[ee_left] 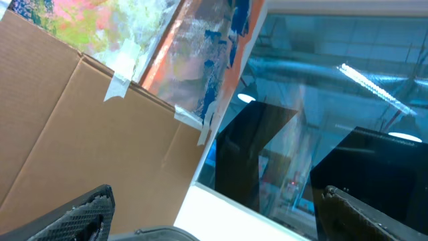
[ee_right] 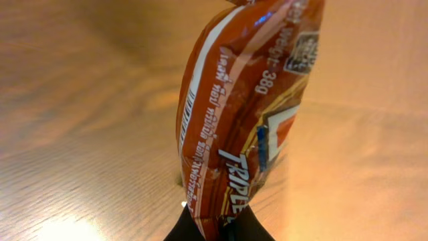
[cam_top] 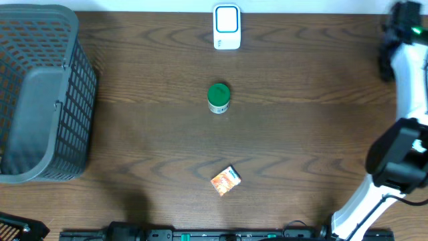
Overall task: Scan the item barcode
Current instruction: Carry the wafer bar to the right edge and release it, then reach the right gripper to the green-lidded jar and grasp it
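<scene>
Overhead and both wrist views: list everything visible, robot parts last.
table: 1, brown wood, under everything
basket: 1, dark grey mesh, left edge of table
scanner: 1, white, back centre of table
jar: 1, green lid, middle of table, upright
small packet: 1, orange, front centre, lying flat
snack packet: 1, red-orange, held in the right wrist view, wood behind it
cardboard: 1 sheet, brown, taped, in left wrist view
right arm: 1, white and black, right edge of table
left claw: 1, black, open, empty, camera facing away from the table
right claw: 1, black, shut on the snack packet
</scene>
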Action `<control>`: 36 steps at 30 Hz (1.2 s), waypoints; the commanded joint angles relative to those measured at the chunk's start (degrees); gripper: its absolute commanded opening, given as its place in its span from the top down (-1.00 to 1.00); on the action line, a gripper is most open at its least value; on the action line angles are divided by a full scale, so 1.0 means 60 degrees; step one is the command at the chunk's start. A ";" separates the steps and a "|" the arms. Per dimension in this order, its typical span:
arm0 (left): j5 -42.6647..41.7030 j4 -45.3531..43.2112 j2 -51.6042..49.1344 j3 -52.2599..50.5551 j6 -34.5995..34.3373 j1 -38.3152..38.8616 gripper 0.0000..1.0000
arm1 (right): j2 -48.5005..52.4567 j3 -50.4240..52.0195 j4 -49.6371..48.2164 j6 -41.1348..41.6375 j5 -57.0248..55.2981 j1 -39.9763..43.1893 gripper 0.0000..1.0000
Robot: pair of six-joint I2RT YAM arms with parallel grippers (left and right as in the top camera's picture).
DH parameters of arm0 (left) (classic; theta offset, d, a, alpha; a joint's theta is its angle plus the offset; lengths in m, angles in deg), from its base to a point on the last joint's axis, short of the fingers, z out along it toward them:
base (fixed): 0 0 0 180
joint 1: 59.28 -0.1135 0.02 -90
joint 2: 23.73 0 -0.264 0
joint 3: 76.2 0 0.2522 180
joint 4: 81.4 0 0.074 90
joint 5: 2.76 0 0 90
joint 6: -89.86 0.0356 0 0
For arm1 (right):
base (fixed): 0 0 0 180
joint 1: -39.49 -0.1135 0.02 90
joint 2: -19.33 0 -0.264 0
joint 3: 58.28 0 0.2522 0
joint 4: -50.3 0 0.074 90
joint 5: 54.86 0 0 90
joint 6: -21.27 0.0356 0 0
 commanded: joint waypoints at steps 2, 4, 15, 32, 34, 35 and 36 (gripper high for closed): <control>-0.0120 0.0390 0.0007 0.0000 0.0018 -0.0040 -0.96 | -0.0004 0.1399 -0.0718 0.1974 0.1198 0.1177 0.97; -0.0120 0.0736 0.0007 0.0000 0.0018 -0.0040 -0.96 | 0.0000 0.2248 -0.1464 0.2313 0.1694 0.1679 0.97; -0.0189 0.2069 0.0007 0.0000 -0.0142 -0.0040 -0.95 | -0.0033 0.3829 -0.3330 0.2750 0.3322 0.2546 -0.99; -0.2087 0.1209 0.0007 -0.2331 -0.1319 -0.0040 -0.95 | -0.2987 0.2616 -0.1945 0.2761 0.5741 -0.0350 -0.99; -0.2087 0.0867 0.0007 -0.2932 -0.1541 -0.0040 -0.96 | -0.3395 0.2616 -0.1807 0.2761 0.6193 -0.1137 -0.99; -0.2091 0.0769 0.0007 -0.3242 -0.1643 -0.0040 -0.96 | -0.3537 0.2616 -0.1694 0.2761 0.6612 -0.1497 -0.98; -0.2091 0.0754 0.0007 -0.3548 -0.1843 -0.0040 -0.96 | -0.3661 0.2616 -0.1504 0.2761 0.7326 -0.1916 -0.99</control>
